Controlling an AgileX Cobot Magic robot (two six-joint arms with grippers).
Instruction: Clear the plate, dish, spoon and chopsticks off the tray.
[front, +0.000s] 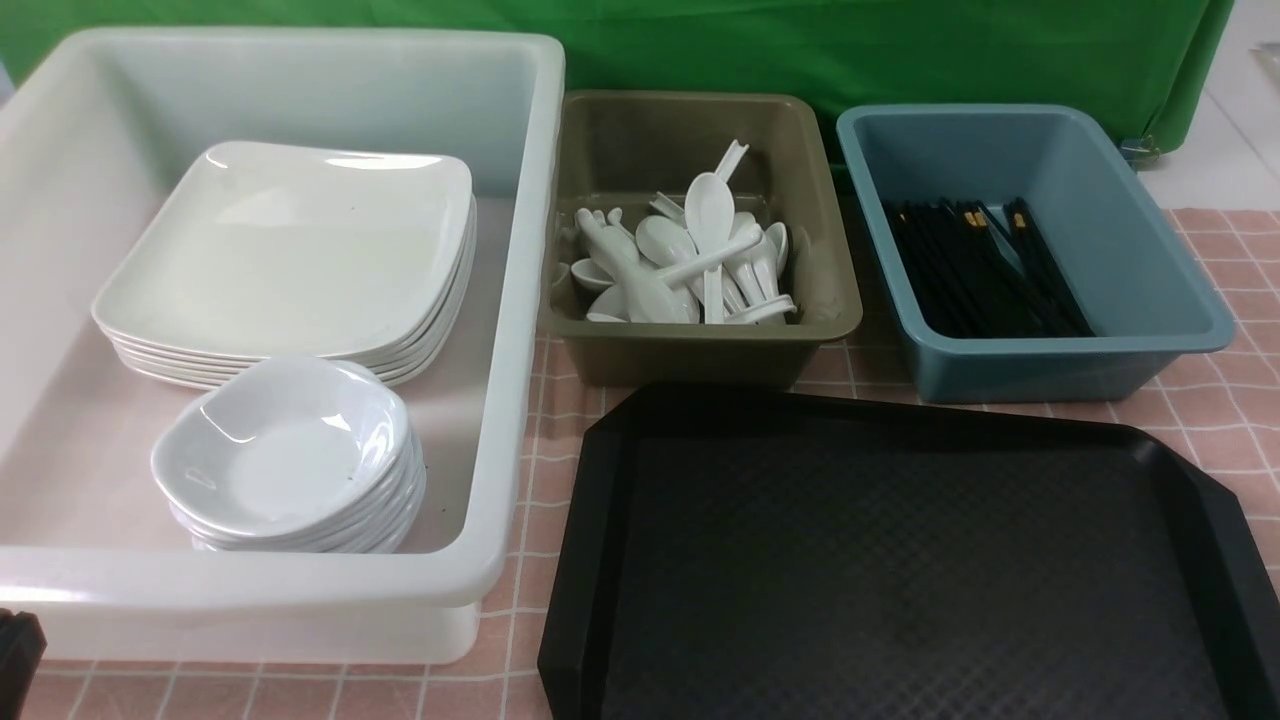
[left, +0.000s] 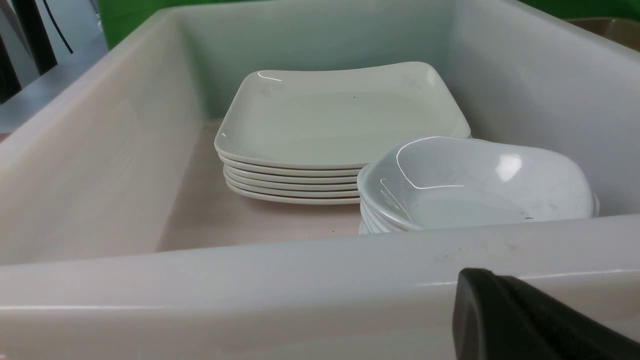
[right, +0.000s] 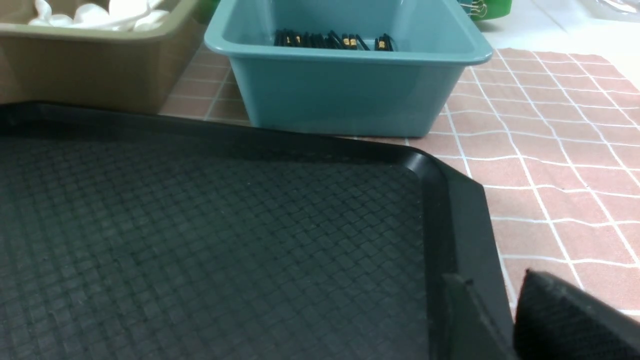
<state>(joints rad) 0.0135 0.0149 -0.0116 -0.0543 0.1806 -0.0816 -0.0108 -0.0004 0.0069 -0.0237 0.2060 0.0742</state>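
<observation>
Left gripper (left: 525, 320) shut, outside white tub (front: 520, 400); right gripper (right: 550, 320) state unclear, beside tray (front: 900, 560). Tub: six plates (front: 290, 250), about five dishes (front: 285, 455). Olive tub (front: 700, 340): spoons (front: 690, 260), uncountable. Blue tub (front: 1130, 250): chopsticks (front: 980, 270).

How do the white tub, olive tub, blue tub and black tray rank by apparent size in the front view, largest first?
1. White tub
2. Black tray, cut off by the frame and nearest the camera, so its place against the white tub is unsure
3. Blue tub and olive tub: too alike to rank
</observation>
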